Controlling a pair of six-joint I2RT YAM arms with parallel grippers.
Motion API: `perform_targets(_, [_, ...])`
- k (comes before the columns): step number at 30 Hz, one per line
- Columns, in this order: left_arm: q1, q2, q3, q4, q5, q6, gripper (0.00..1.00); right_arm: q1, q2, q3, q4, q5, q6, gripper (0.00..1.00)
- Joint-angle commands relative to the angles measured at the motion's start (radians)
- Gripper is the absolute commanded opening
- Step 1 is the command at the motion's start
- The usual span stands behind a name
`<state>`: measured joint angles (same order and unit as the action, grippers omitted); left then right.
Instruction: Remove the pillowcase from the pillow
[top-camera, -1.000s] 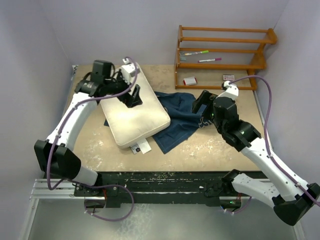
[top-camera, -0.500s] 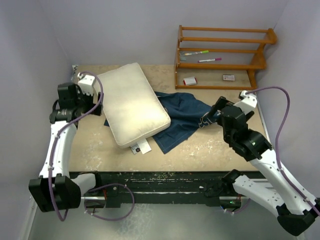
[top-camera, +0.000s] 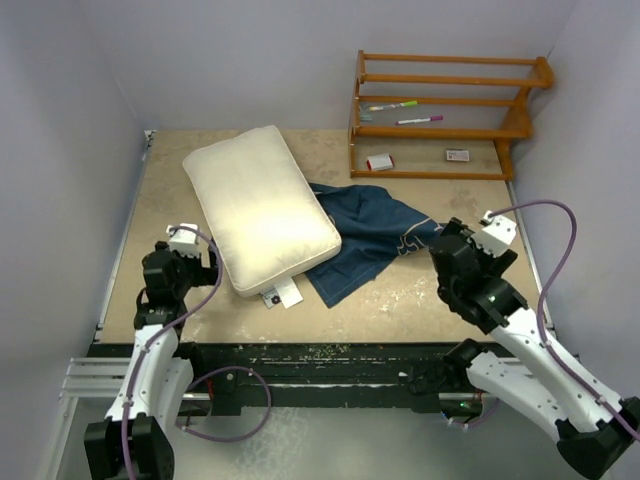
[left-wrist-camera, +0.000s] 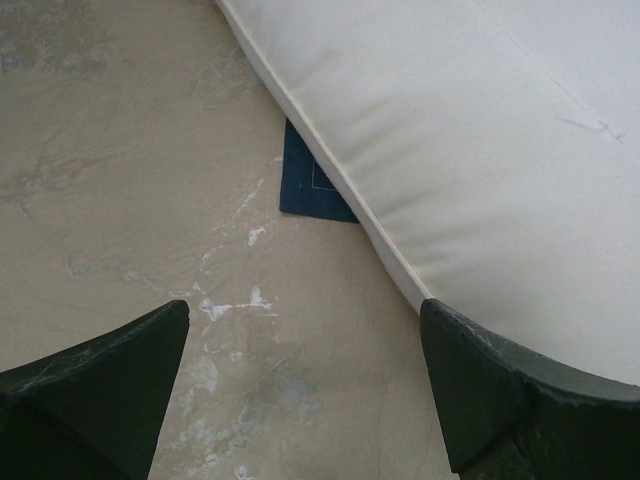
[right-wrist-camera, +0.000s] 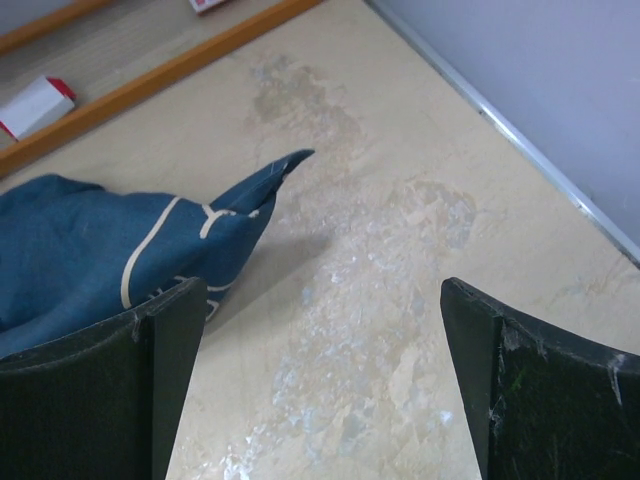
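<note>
The cream pillow (top-camera: 260, 208) lies bare on the table, its white label tag (top-camera: 287, 293) at the near short edge. The navy pillowcase (top-camera: 368, 235) lies crumpled flat beside it on the right, partly under the pillow. My left gripper (top-camera: 203, 268) is open and empty, low at the pillow's near left edge; the left wrist view shows the pillow (left-wrist-camera: 470, 130) and a corner of the pillowcase (left-wrist-camera: 310, 185) sticking out beneath it. My right gripper (top-camera: 452, 243) is open and empty just right of the pillowcase, whose pointed corner (right-wrist-camera: 240, 205) shows in the right wrist view.
A wooden rack (top-camera: 445, 115) stands at the back right with markers (top-camera: 418, 120) and small cards (top-camera: 379, 161) on it. The table's right edge (right-wrist-camera: 540, 150) meets the wall close to my right gripper.
Both arms have pulled back toward the near edge. The left gripper left the pillow's top and swung out to the left and down. The right gripper let go of the pillowcase, which lies still.
</note>
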<state>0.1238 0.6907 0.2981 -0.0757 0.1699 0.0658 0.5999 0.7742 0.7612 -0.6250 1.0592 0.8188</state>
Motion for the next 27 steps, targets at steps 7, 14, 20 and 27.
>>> perform_targets(7, [-0.001, -0.063, -0.158, 0.336, 0.059, -0.031, 0.99, 0.0, -0.312, -0.334, 0.48, 0.217, -0.229, 1.0])
perform_targets(14, [-0.001, -0.107, -0.183, 0.335, 0.07, -0.026, 1.0, 0.0, -0.615, -0.575, 0.827, -0.05, -0.752, 1.0])
perform_targets(20, [-0.001, -0.242, -0.249, 0.324, 0.061, -0.032, 0.99, -0.003, -0.623, -0.625, 0.848, -0.039, -0.741, 1.0])
perform_targets(27, [-0.001, -0.235, -0.245, 0.321, 0.037, -0.043, 0.99, -0.002, -0.492, -0.681, 0.973, -0.039, -0.721, 1.0])
